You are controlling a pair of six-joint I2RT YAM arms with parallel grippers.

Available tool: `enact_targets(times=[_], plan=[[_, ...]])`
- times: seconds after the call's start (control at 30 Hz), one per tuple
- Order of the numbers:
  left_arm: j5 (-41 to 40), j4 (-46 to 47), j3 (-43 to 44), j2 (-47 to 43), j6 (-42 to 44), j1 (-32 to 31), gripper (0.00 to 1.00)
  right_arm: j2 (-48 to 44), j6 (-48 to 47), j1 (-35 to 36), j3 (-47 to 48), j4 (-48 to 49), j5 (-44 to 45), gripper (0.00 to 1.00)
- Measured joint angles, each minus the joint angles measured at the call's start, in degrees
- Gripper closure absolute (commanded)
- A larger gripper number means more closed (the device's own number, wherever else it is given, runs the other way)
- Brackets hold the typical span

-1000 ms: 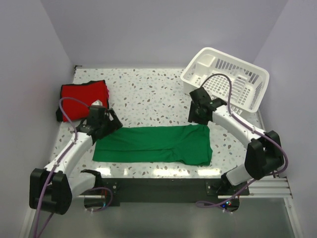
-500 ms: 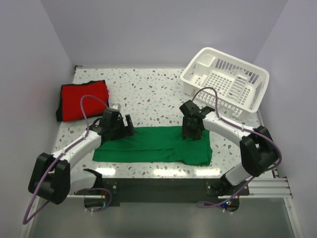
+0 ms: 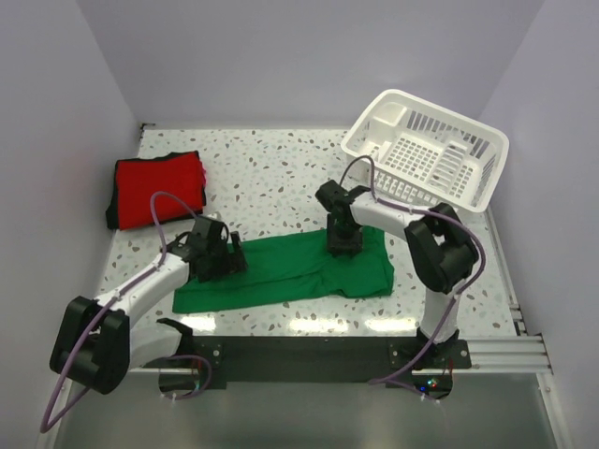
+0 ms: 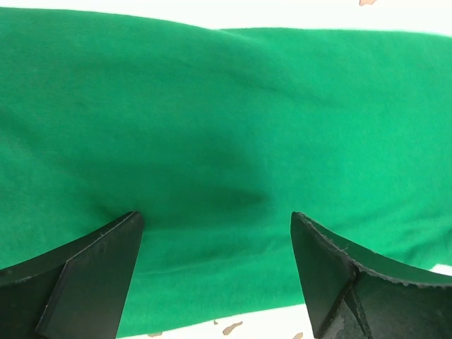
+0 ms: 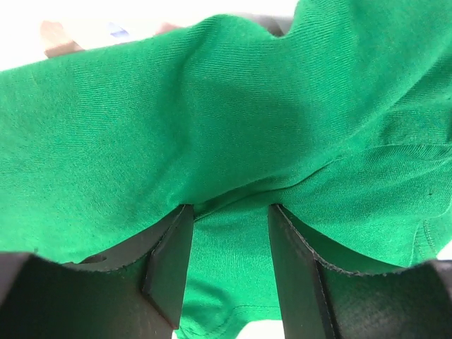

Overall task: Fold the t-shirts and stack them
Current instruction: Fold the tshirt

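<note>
The green t-shirt (image 3: pixel 281 271) lies spread flat at the front middle of the table. The red t-shirt (image 3: pixel 157 187) lies folded at the back left. My left gripper (image 3: pixel 223 257) is low over the green shirt's left part, jaws wide open and empty; in the left wrist view (image 4: pixel 215 222) green cloth (image 4: pixel 226 127) fills the gap. My right gripper (image 3: pixel 343 239) presses on the shirt in from its far edge, right of the middle. In the right wrist view (image 5: pixel 229 212) its jaws stand partly apart, dug into the green cloth (image 5: pixel 212 113), which creases between the fingertips.
A white slatted basket (image 3: pixel 426 150) stands at the back right, close behind the right arm. The speckled table (image 3: pixel 271 178) shows between the red shirt and the basket. Purple walls close in the left, back and right.
Both grippers have moved inward onto the green shirt, the left from its left edge, the right leftward from its far right corner. The shirt's right part has shifted and bunched slightly.
</note>
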Motion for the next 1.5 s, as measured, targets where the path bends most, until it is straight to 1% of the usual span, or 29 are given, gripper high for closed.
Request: enact_targets(times=[0.13,0.27,0.4,0.7,0.8,0.93,1.03,1.27,1.4,1.5], plan=[[-0.26,-2.62,0.15,-2.29,-1.44,0.0,0.09,5.16,-1.75,0.17,7.21,-1.2,0.0,0.49],[-1.14,-5.46,1.36,-3.58,-2.89,0.0,0.09,11.08,-3.65,0.26,16.33,-2.34,-0.02,0.49],[-2.34,-7.13,1.64,-4.46,-4.9,0.0,0.09,18.38,-5.68,0.26,27.98,-4.17,-0.17,0.49],[-3.89,-8.79,1.64,-6.23,-9.05,0.0,0.09,33.24,-8.5,0.26,53.66,-4.96,-0.59,0.47],[-4.22,-9.11,1.64,-6.16,-10.36,0.0,0.09,36.2,-9.51,0.26,58.95,-4.26,-0.72,0.46],[-5.03,-9.49,1.84,-6.16,-10.95,0.0,0.09,36.33,-10.62,0.2,59.14,-2.67,-1.55,0.44],[-6.14,-9.49,2.86,-5.77,-11.32,0.0,0.09,34.29,-11.8,0.2,55.87,-0.98,-1.77,0.43],[-7.17,-7.41,3.74,-2.32,-11.19,0.0,0.08,22.95,-15.74,0.09,41.4,-0.04,-1.81,0.43],[-7.17,-4.55,2.23,-1.77,-10.62,0.0,0.08,15.5,-17.09,-0.17,30.86,1.31,-2.84,0.43],[-7.08,-2.19,0.37,-1.36,-10.16,0.0,0.08,13.77,-17.4,-0.28,26.75,1.77,-3.65,0.43]])
